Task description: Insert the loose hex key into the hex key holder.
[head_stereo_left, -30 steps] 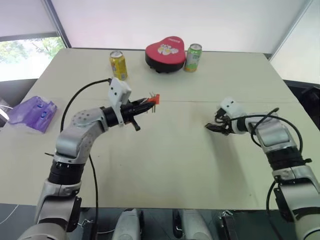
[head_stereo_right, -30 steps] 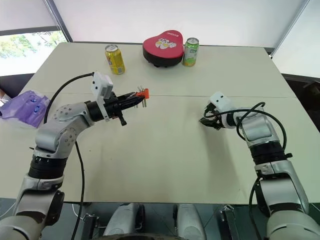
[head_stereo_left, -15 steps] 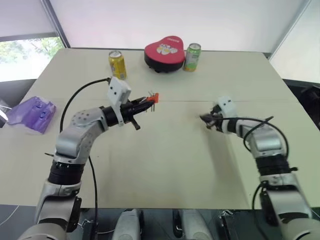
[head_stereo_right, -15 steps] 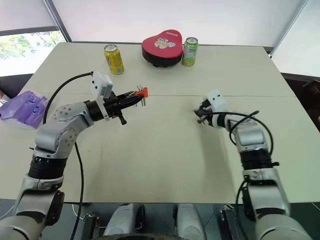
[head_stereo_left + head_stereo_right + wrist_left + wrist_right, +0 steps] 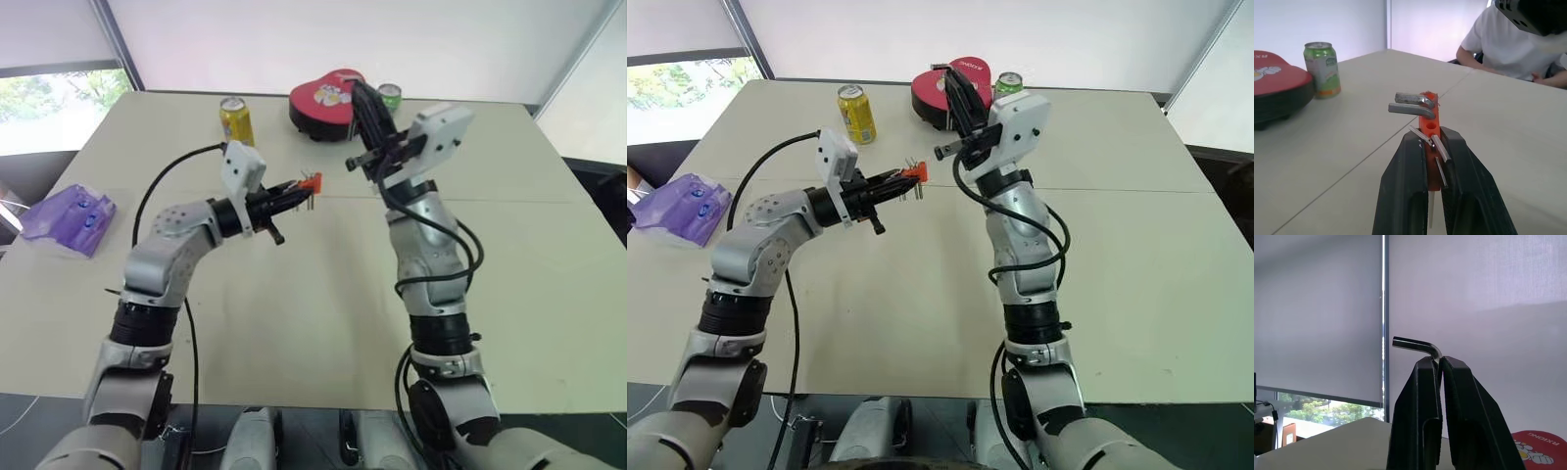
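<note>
Up in the air, the loose hex key [image 5: 1418, 345] is pinched between the right gripper's [image 5: 1440, 363] closed fingers, bent end protruding. Nearby, the left gripper [image 5: 1432, 139] clamps the hex key holder [image 5: 1430, 128], holding several keys, above the table [image 5: 294, 313].

I see a wide beige desk [image 5: 294, 323] with a thin seam line running across its middle. White roller blinds [image 5: 1474, 284] cover the far wall, a dark vertical frame [image 5: 1384, 308] splitting them. Window [image 5: 49, 108] at far left shows green trees in daylight; light is soft and even. A person in a white shirt [image 5: 1508, 49] sits at the desk's edge.
</note>
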Controlling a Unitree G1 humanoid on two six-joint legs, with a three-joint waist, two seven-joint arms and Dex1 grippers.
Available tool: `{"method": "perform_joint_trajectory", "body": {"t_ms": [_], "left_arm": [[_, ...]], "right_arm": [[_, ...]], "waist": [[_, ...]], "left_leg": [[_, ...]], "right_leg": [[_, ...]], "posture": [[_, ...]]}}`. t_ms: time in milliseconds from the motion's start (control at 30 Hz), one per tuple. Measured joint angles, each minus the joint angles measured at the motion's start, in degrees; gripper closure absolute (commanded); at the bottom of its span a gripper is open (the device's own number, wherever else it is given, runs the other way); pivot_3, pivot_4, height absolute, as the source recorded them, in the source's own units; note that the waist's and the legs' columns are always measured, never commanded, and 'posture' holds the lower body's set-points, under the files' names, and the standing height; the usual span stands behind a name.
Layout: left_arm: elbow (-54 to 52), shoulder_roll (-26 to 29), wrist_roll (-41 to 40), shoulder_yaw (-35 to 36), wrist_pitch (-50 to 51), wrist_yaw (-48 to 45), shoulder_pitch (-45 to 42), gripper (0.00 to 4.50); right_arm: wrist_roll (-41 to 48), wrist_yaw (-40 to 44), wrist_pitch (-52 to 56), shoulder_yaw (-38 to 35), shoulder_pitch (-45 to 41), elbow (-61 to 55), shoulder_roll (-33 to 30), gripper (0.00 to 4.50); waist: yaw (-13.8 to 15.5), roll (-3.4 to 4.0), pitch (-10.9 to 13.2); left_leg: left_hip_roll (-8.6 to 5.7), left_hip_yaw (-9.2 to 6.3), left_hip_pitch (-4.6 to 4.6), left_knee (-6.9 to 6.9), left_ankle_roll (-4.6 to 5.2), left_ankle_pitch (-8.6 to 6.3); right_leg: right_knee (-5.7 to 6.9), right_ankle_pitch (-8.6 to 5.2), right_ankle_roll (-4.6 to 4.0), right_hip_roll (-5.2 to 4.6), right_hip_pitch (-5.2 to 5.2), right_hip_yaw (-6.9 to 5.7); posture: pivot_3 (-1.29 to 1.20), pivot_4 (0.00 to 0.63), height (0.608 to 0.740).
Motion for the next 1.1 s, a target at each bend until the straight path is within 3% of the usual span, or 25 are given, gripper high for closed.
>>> {"method": "perform_joint_trajectory", "body": {"t_ms": [467, 1100], "left_arm": [[1.65, -1.31, 0.4, 0.01, -0.87, -0.6, -1.73, 4.5], [0.67, -1.59, -0.08, 0.02, 1.17, -0.42, -0.73, 4.5]], "right_arm": [[-4.01, -2.84, -8.47, 5.06, 4.45, 5.39, 1.82, 4.42], [-4.34, -3.5, -10.27, 6.26, 3.99, 7.33, 3.31, 4.42]], "waist": [[-0.19, 0.0, 0.0], [-0.16, 0.01, 0.0]], "left_leg": [[0.01, -0.02, 0.0, -0.01, 0.01, 0.0], [0.01, -0.06, -0.01, 0.0, 0.01, 0.0]], "right_leg": [[0.0, 0.0, 0.0, 0.02, -0.01, 0.0], [0.0, 0.0, 0.0, 0.02, -0.02, 0.0]], "posture": [[0.0, 0.15, 0.74], [0.0, 0.15, 0.74]]}}
